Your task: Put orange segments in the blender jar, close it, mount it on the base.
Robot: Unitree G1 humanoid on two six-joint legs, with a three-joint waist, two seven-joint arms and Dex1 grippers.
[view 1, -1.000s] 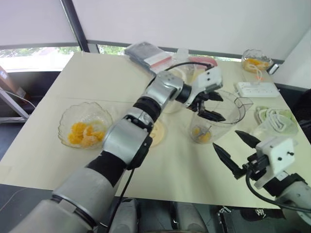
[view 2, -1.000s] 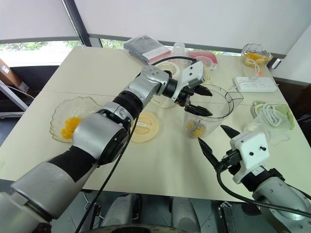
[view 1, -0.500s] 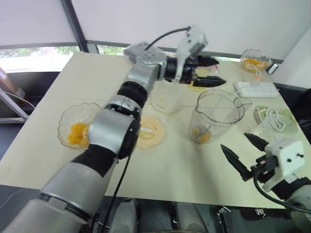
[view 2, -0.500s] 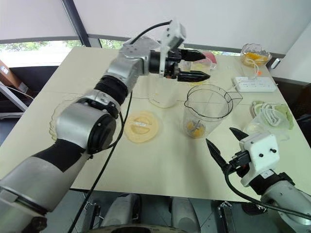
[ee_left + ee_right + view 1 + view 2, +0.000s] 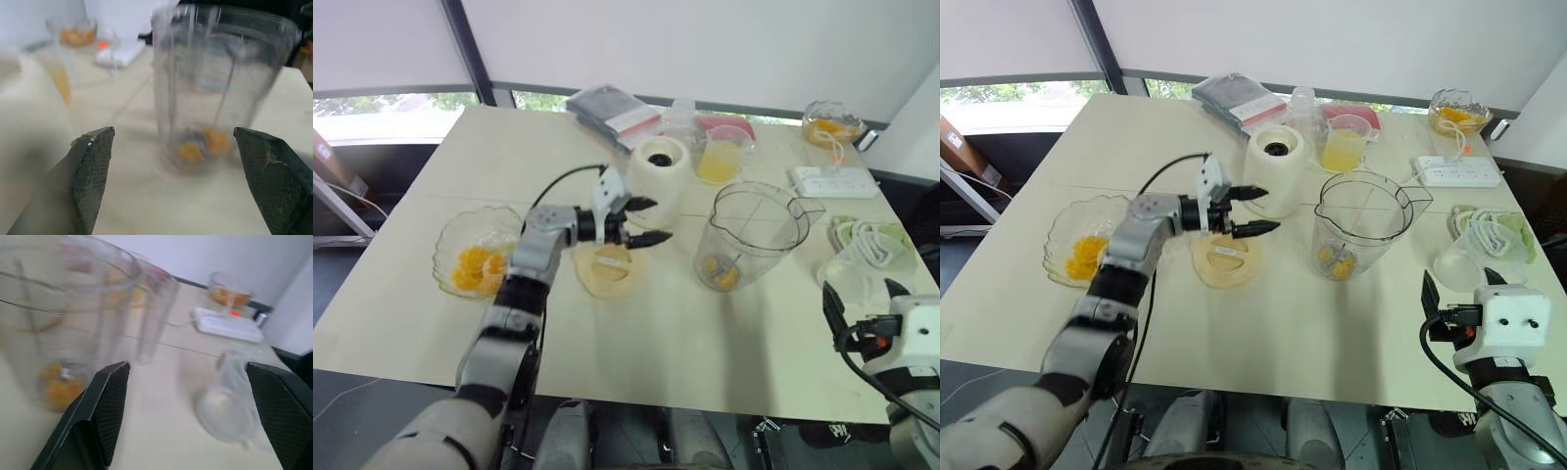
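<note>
The clear blender jar (image 5: 756, 233) stands upright and uncovered right of centre, with a few orange segments (image 5: 719, 275) at its bottom. Its pale round lid (image 5: 605, 272) lies flat on the table to the left of it. The white blender base (image 5: 659, 170) stands behind the lid. A glass bowl (image 5: 480, 259) holding orange segments sits at the left. My left gripper (image 5: 652, 220) hovers open and empty just above the lid, pointing at the jar (image 5: 220, 83). My right gripper (image 5: 862, 302) is open and empty at the near right table edge, well short of the jar (image 5: 54, 333).
Behind the jar are a measuring cup of yellow juice (image 5: 722, 157), a white power strip (image 5: 830, 179) and a small bowl of fruit (image 5: 830, 122). A crumpled clear plastic item (image 5: 862, 250) lies at the right edge. A dark packet (image 5: 607, 106) rests at the back.
My left arm has pulled back from over the jar, swinging left and down to hover above the lid. My right gripper has drawn back to the near right edge.
</note>
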